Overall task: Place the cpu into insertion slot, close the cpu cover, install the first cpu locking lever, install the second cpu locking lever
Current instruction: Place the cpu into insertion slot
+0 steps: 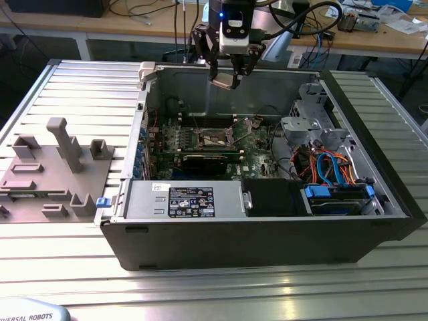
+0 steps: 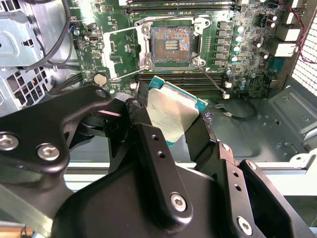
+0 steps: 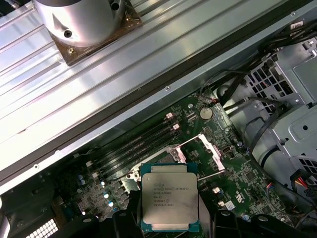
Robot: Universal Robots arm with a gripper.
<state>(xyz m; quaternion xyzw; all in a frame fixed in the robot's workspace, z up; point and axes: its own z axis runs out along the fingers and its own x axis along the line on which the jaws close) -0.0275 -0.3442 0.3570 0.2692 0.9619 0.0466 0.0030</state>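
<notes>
Exterior view: the gripper is held above the open black computer case, closed on the cpu, well above the insertion slot on the green motherboard. Second wrist view: the cpu is clamped, tilted, by its edges between two black fingers, with the bare insertion slot and the swung-open cpu cover beyond. First wrist view: the cpu is shown metal face up, apart from the raised cpu cover

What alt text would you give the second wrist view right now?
The gripper holds the cpu by its edges above the green motherboard, not yet in the insertion slot. The slot lies bare, its cpu cover swung open beside it.
</notes>
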